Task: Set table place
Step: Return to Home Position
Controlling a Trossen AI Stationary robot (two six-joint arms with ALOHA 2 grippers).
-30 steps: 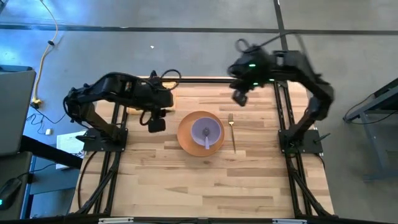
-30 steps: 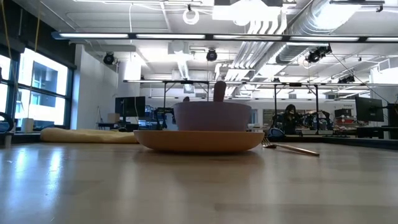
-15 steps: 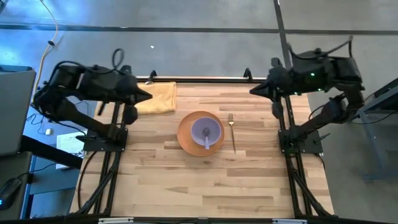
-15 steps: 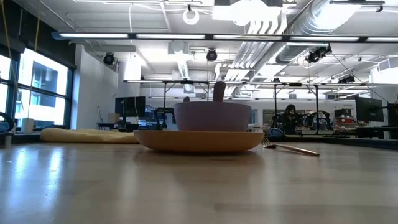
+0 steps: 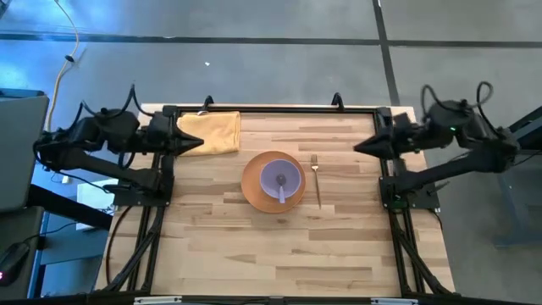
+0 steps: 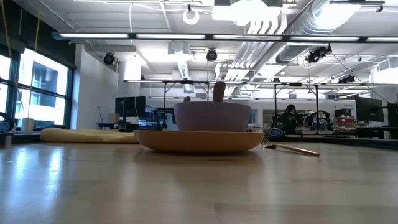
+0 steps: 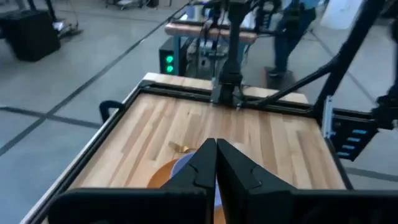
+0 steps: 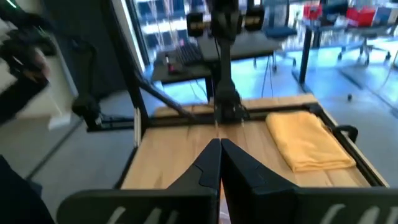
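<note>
An orange plate (image 5: 254, 188) lies on the table (image 5: 279, 254) at its middle, with a purple bowl (image 5: 281, 178) on it and a spoon (image 5: 282, 193) in the bowl. A gold fork (image 5: 316, 178) lies on the wood just right of the plate. A folded yellow napkin (image 5: 212, 133) rests flat at the far left corner. My left gripper (image 5: 199, 142) hangs shut at the left edge, beside the napkin, pointing right. My right gripper (image 5: 357, 148) hangs shut at the right edge, pointing left. Both hold nothing.
A black rail frame (image 5: 271, 108) runs along the table's edges, and the arm bases (image 5: 140, 191) (image 5: 411, 193) stand on the side rails. The near half of the wood is bare. In the low view the plate (image 6: 199, 140) and the fork (image 6: 292, 148) stand before the room.
Both arms have drawn back from over the table. My left gripper has gone from beside the plate toward the left edge and tipped up to level. My right gripper has swung from beyond the fork toward the right edge. Plate, bowl, fork and napkin have stayed put.
</note>
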